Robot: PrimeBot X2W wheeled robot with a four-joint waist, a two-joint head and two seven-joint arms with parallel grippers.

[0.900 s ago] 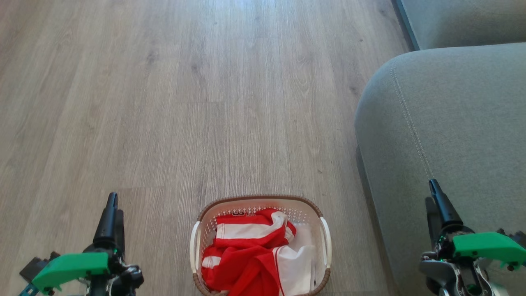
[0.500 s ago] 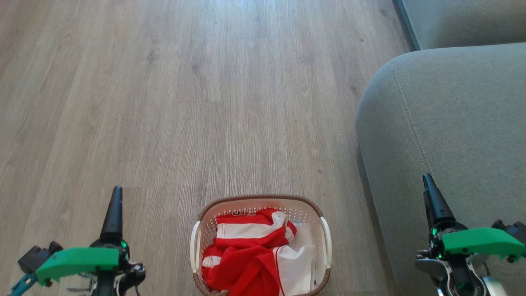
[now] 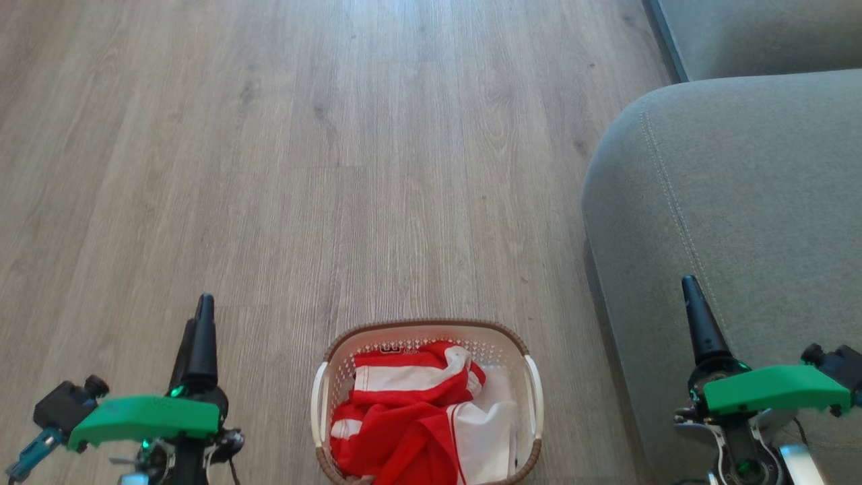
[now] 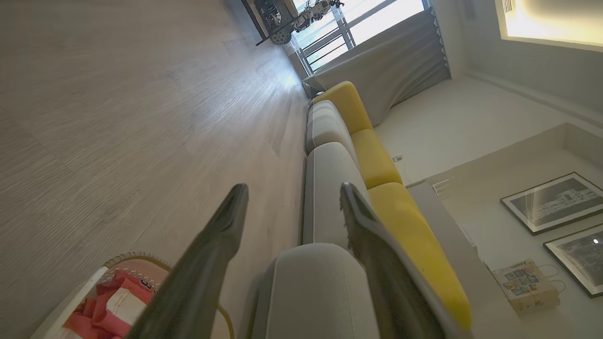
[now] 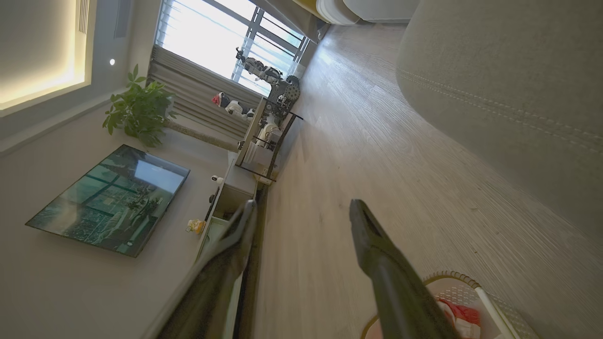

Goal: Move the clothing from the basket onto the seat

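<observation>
Clothing [image 3: 404,421] lies tangled in the basket [image 3: 424,325] at six o'clock; both jaws spread, empty. A pull might tip it.

Wood-look floor [image 3: 337,168] is seen w/ basket [image 3: 425,324] set directly on it, bottom centre; seat [image 3: 741,202] is stood at right, near basket, a gap left btwn.

red-and-white clothing [image 3: 411,417] crumpled in basket [image 3: 328,384] (floor), beside grey seat [image 3: 741,202]

Left gripper [image 3: 202,303] advanced forward, drifted inward; right gripper [image 3: 688,281] advanced forward, drifted inward too
</observation>
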